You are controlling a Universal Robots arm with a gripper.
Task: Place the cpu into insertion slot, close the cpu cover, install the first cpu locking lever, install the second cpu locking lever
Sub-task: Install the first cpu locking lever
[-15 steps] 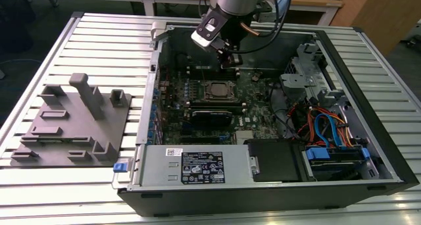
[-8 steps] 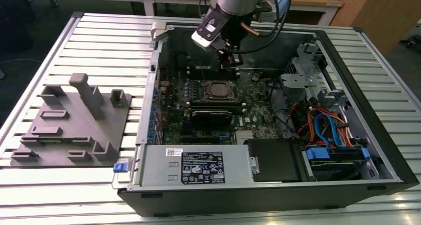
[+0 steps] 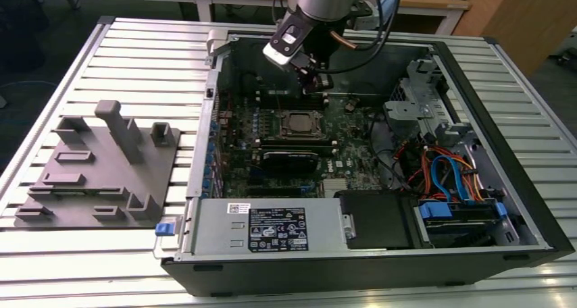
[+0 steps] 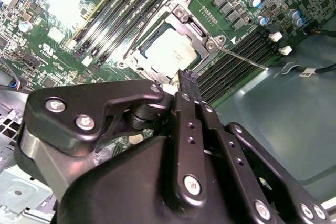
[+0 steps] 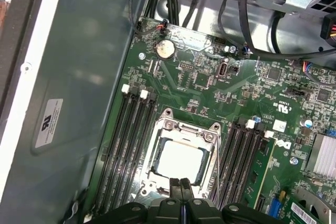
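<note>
The cpu lies in the insertion slot on the green board, its silver top showing. The cpu cover lies down around it as a silver frame. A thin silver lever rod sticks out from one socket corner across the black memory slots. My gripper hangs above the socket's edge, its black fingers pressed together with nothing between them. In the second wrist view the fingertip stands just beside the frame.
The open computer case lies on a slatted metal table, with cables and drive bays at the exterior view's right and a power supply at the front. A grey fixture plate sits at the exterior view's left. Long memory slots flank the socket.
</note>
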